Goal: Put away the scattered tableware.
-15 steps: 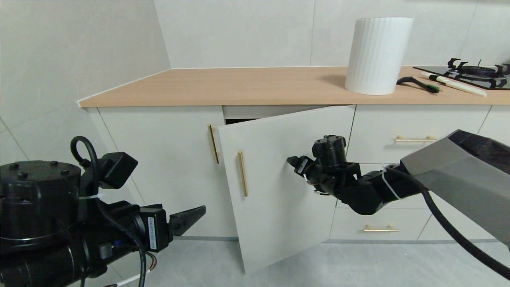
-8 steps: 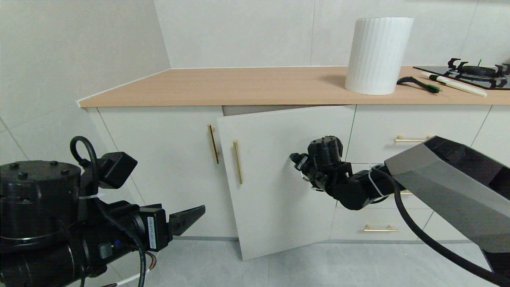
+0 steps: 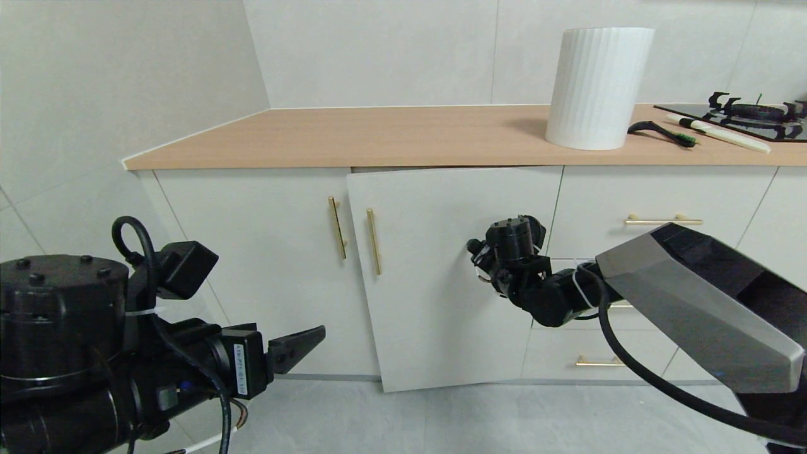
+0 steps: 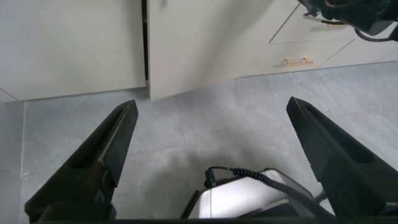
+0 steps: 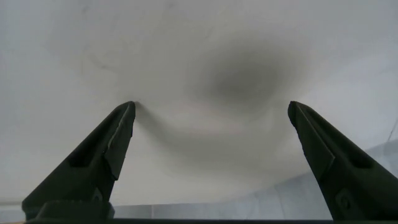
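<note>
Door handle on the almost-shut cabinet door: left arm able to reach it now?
Probably yes. The left gripper sits open, below and left of the door handle, nothing between them; the right gripper is against the door farther right.

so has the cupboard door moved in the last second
Yes. The cupboard door has swung toward the cabinet and is nearly shut: its handle now sits close beside the neighbouring door's handle, which stayed put.

The left arm is low and tucked in. The left hand points forward and a bit down, with its fingers wide apart. The right arm is stretched far out in front. The right hand points straight ahead, and its fingers are wide apart too.
</note>
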You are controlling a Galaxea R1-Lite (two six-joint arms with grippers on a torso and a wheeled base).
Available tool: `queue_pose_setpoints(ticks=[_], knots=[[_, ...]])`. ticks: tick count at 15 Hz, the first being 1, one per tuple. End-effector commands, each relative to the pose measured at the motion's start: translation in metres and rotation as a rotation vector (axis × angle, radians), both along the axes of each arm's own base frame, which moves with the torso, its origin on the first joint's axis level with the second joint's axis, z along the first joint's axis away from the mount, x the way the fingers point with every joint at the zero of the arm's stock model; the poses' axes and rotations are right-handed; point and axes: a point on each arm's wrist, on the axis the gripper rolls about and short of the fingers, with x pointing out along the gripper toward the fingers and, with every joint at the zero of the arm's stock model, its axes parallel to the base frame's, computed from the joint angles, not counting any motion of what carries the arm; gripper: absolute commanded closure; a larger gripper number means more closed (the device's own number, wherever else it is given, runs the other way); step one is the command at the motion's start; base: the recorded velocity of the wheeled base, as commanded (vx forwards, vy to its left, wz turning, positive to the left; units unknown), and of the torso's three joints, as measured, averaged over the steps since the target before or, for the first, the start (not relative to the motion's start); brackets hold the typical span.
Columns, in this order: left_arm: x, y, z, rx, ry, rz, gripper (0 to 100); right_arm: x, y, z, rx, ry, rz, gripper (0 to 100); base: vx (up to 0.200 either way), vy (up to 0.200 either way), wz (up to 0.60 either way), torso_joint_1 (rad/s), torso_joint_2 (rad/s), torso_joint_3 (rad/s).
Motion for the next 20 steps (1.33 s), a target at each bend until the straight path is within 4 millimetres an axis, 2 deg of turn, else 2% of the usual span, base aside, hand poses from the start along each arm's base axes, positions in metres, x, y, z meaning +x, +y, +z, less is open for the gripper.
queue_pose_setpoints(ticks=[1,4,10,12,13,14,15,16,18,20], knots=[[0.0,0.0,0.0,0.0,0.0,0.0,0,0.009,-0.002,-0.01,-0.018,0.015,-0.033,0,0.0,0.0,0.0,0.0,0.0,0.0],[0.0,0.0,0.0,0.0,0.0,0.0,0,0.023,-0.006,-0.013,-0.032,0.004,-0.102,0,0.0,0.0,0.0,0.0,0.0,0.0],[0.0,0.0,0.0,0.001,0.001,0.0,0,0.02,-0.008,-0.008,-0.029,0.0,-0.102,0,0.0,0.0,0.0,0.0,0.0,0.0],[0.0,0.0,0.0,0.001,0.001,0.0,0,0.006,-0.005,0.002,-0.026,0.015,-0.061,0,0.0,0.0,0.0,0.0,0.0,0.0],[0.0,0.0,0.0,0.001,0.001,0.0,0,-0.02,-0.001,0.017,0.006,0.042,0.052,0,0.0,0.0,0.0,0.0,0.0,0.0],[0.0,0.0,0.0,0.001,0.001,0.0,0,-0.031,-0.002,0.022,0.017,0.053,0.092,0,0.0,0.0,0.0,0.0,0.0,0.0],[0.0,0.0,0.0,0.0,0.0,0.0,0,-0.057,-0.005,0.035,0.046,0.049,0.205,0,0.0,0.0,0.0,0.0,0.0,0.0],[0.0,0.0,0.0,0.001,0.001,0.0,0,-0.07,-0.01,0.041,0.056,0.035,0.263,0,0.0,0.0,0.0,0.0,0.0,0.0],[-0.001,0.0,0.0,0.0,-0.002,0.001,0,-0.091,-0.021,0.049,-0.001,-0.034,0.38,0,0.0,0.0,0.0,0.0,0.0,0.0],[-0.003,0.002,0.005,-0.01,-0.023,0.002,0,-0.109,-0.028,0.06,-0.066,-0.116,0.41,0,0.0,0.0,0.0,0.0,0.0,0.0]])
